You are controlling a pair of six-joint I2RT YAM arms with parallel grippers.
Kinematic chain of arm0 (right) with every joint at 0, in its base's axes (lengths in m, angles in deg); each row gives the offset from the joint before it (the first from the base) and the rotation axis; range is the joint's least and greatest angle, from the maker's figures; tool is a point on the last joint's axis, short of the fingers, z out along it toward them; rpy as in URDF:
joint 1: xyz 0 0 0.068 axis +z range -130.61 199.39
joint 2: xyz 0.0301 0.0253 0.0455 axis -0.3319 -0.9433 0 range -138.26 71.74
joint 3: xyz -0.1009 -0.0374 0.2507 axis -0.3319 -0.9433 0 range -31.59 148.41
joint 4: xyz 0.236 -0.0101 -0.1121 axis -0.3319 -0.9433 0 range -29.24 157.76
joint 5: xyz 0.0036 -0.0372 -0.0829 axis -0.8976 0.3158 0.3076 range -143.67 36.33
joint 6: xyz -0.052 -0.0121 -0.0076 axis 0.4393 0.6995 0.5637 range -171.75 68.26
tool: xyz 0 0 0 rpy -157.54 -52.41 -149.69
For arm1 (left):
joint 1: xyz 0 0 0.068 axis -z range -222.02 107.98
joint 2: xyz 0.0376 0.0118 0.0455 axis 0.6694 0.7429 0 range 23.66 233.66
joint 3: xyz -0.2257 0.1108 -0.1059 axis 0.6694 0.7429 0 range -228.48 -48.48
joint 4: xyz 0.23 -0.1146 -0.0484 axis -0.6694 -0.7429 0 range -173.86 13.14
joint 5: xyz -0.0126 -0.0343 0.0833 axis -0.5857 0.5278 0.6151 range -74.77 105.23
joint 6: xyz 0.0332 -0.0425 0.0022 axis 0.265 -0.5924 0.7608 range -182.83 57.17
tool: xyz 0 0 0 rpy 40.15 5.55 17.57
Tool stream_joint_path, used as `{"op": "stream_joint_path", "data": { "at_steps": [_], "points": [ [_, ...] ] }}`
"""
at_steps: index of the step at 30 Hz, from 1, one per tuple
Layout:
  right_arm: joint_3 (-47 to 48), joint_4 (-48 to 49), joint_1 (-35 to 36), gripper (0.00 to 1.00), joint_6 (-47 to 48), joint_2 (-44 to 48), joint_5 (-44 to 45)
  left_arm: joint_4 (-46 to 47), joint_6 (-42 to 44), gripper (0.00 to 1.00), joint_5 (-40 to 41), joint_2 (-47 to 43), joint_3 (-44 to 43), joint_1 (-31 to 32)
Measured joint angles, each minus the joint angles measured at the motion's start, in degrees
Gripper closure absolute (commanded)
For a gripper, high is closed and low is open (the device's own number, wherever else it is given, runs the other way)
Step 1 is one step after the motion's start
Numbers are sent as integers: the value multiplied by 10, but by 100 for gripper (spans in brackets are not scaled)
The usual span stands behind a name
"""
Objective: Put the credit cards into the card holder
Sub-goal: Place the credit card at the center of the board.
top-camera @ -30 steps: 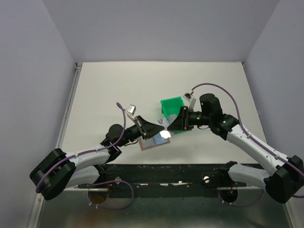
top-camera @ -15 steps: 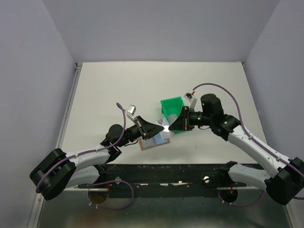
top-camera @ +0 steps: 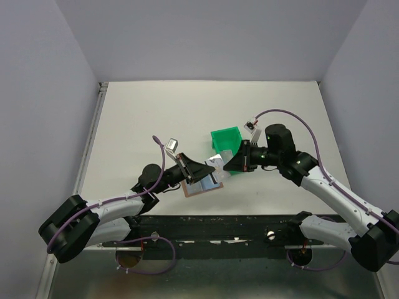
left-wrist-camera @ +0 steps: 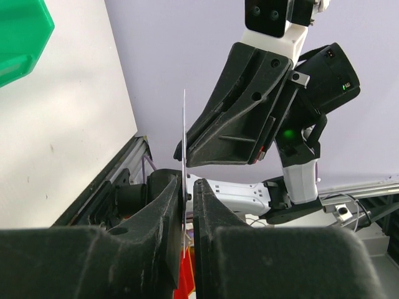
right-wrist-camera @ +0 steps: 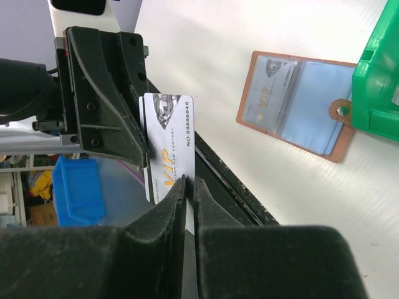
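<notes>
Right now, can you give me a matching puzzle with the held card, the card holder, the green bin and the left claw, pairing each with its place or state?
Things:
1. credit card
2. card holder
3. green bin
4. left gripper

Places or states:
A. lying open on the table, a card in one pocket
B. shut on a card
C. held up off the table
D. standing right beside the card holder

Pairs: 1-C, 2-A, 3-D, 4-B.

"VIP", "NO 8888846" on credit card [right-wrist-camera: 169,143]
</notes>
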Motion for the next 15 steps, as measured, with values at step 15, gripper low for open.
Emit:
{"op": "stream_joint_path", "data": {
  "at_steps": [15],
  "points": [
    [0, -19, 0, 100, 4, 55, 46, 0, 0, 94, 1, -12, 15, 0]
  ]
}}
